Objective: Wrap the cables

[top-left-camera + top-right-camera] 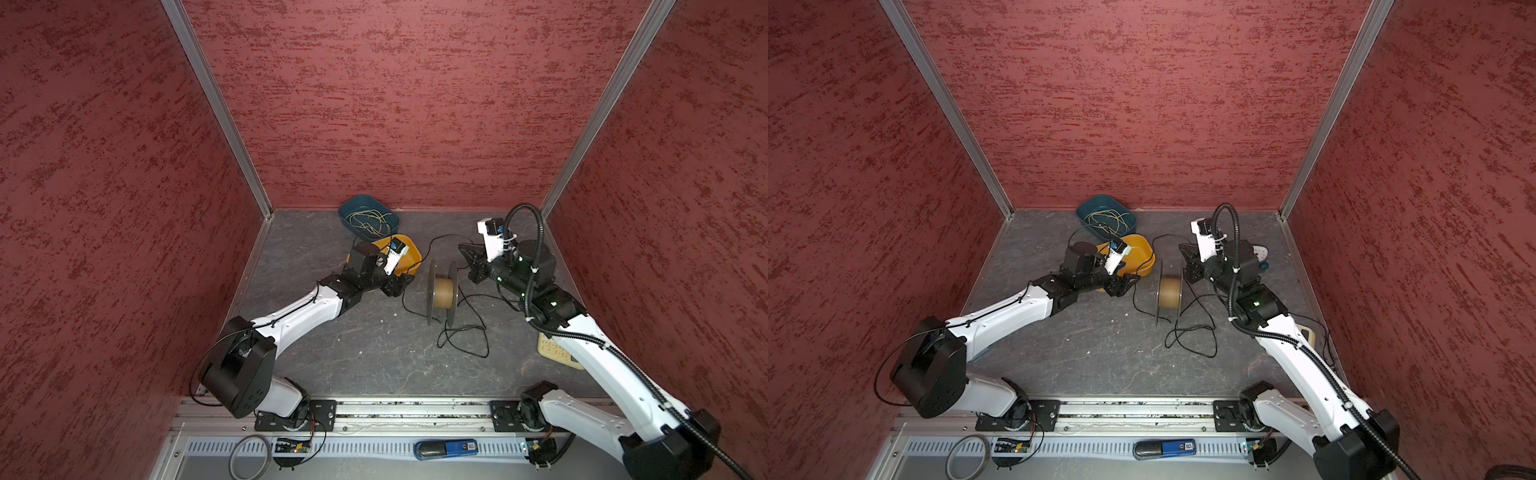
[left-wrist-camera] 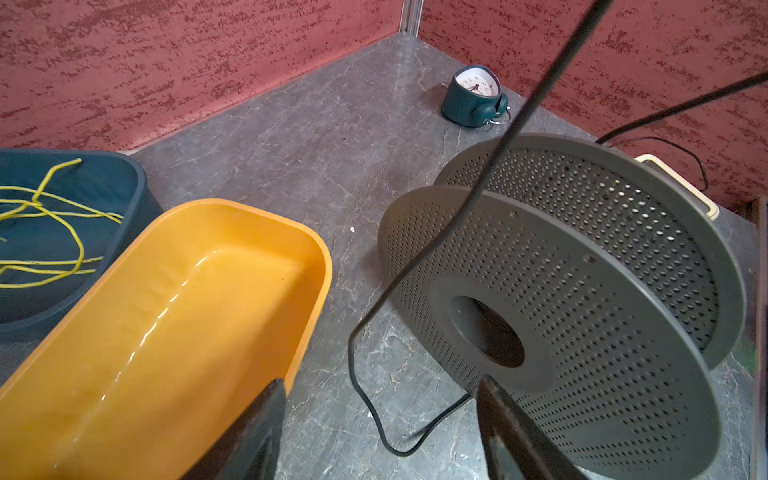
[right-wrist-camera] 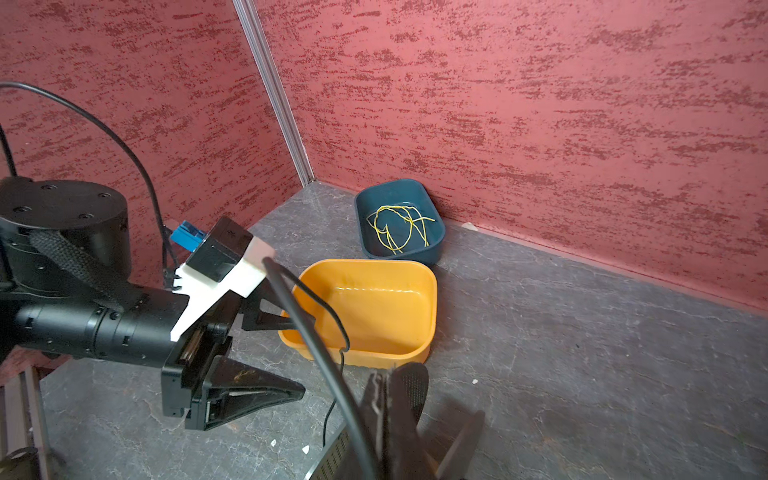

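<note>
1. Left gripper [image 1: 405, 286]: jaws spread, empty, just beside the orange-yellow plastic tray [image 1: 411, 250].
2. Thin black cord [image 2: 352, 353]: mostly loose on the grey table [image 1: 353, 353], trailing on both sides of the upright perforated grey reel with a brown core [image 1: 442, 291]. No turns are visible on the core.
3. Right gripper [image 1: 463, 249]: fingers pressed together, apparently pinching the cord aloft.
4. Judgement: winding is barely begun. Next, the held cord must be laid over the core while the left gripper steadies the reel.

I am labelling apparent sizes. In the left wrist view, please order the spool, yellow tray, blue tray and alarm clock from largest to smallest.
1. Spool and yellow tray: alike, both near the camera, so unranked.
2. Blue tray, partly cut by the frame edge.
3. Alarm clock, the farthest.
</note>
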You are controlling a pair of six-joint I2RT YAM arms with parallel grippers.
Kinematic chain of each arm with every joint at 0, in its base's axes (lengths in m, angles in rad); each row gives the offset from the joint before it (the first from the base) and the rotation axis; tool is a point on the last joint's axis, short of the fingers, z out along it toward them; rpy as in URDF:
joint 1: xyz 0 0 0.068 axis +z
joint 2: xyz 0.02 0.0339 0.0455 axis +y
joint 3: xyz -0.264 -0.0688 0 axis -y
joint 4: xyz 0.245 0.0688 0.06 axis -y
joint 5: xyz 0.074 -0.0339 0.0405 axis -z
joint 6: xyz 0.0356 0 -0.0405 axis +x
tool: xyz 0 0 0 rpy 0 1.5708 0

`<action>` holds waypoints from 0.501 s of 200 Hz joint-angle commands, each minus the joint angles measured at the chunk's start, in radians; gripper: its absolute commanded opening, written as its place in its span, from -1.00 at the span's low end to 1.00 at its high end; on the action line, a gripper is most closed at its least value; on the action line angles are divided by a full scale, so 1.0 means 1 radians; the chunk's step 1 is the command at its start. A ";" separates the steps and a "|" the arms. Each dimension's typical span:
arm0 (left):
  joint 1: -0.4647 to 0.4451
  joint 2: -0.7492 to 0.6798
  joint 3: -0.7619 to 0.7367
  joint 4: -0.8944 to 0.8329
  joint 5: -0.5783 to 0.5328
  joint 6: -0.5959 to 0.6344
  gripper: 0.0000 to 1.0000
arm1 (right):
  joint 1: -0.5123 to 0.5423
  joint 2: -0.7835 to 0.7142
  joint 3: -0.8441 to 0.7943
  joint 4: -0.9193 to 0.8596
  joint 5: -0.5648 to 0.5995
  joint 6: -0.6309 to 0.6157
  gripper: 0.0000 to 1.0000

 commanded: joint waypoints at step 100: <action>0.065 0.231 0.062 0.277 0.179 0.017 0.26 | -0.034 -0.053 0.038 0.030 -0.114 0.061 -1.00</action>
